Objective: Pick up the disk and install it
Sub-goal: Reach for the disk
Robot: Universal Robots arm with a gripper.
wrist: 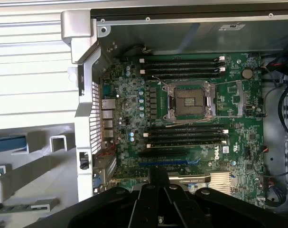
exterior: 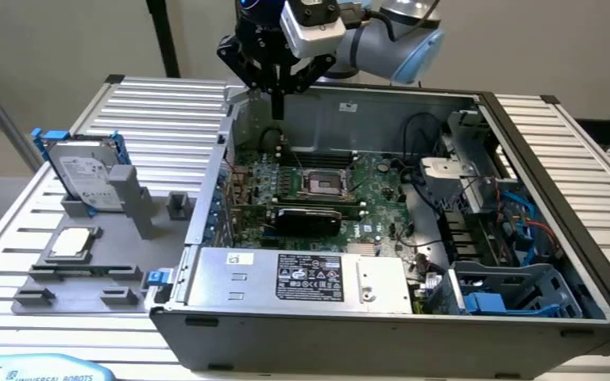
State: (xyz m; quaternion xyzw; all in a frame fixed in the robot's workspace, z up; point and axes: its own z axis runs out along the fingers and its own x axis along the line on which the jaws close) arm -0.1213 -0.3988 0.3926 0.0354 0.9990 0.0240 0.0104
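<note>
The disk (exterior: 85, 169), a silver-grey drive with a white label in a bright blue carrier, stands tilted on edge in the grey fixture (exterior: 104, 262) at the exterior view's left, outside the computer case. My gripper (exterior: 277, 109) hangs well away from it, over the back left corner of the open case (exterior: 220, 159), pointing straight down. Its fingers are shut together with nothing between them. In the wrist view the shut gripper (wrist: 158, 176) hovers above the green motherboard (wrist: 191, 137).
Inside the case are an empty processor socket (exterior: 321, 184), a grey power supply with a black label (exterior: 305, 278), cables and a blue drive bay (exterior: 517, 290) at the front right. A small square chip (exterior: 72, 242) rests on the fixture. The slatted table (exterior: 156, 103) surrounds the case.
</note>
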